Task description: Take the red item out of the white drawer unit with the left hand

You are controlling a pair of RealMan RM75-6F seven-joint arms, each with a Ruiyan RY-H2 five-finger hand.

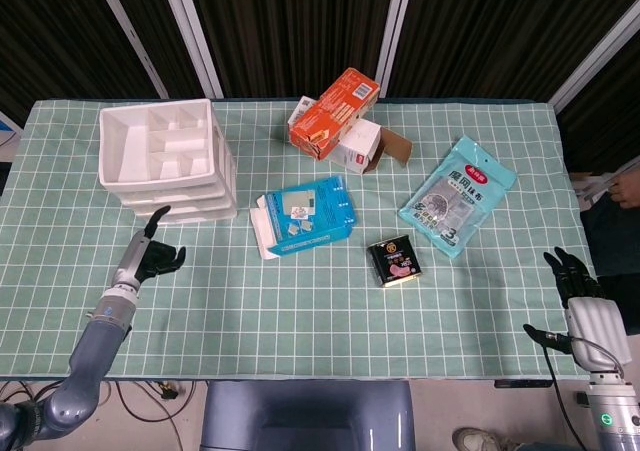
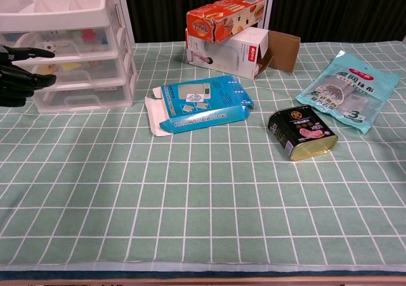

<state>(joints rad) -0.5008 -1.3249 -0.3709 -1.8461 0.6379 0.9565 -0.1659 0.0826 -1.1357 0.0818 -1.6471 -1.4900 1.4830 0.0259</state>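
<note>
The white drawer unit (image 1: 165,161) stands at the table's far left with its three clear-fronted drawers (image 2: 76,64) pushed in. Small coloured items (image 2: 66,65), yellow and reddish, show dimly through the fronts; I cannot make out the red one clearly. My left hand (image 1: 150,256) hovers just in front of the unit, fingers apart and holding nothing. In the chest view the left hand (image 2: 19,70) sits before the drawers' left end, one finger pointing along the top drawer. My right hand (image 1: 585,306) hangs beyond the table's right front corner, fingers spread, empty.
A blue carton (image 1: 305,214) lies flat right of the drawers. An orange box (image 1: 333,111) leans on an open white box (image 1: 365,146) at the back. A dark tin (image 1: 397,261) and a teal pouch (image 1: 458,196) lie to the right.
</note>
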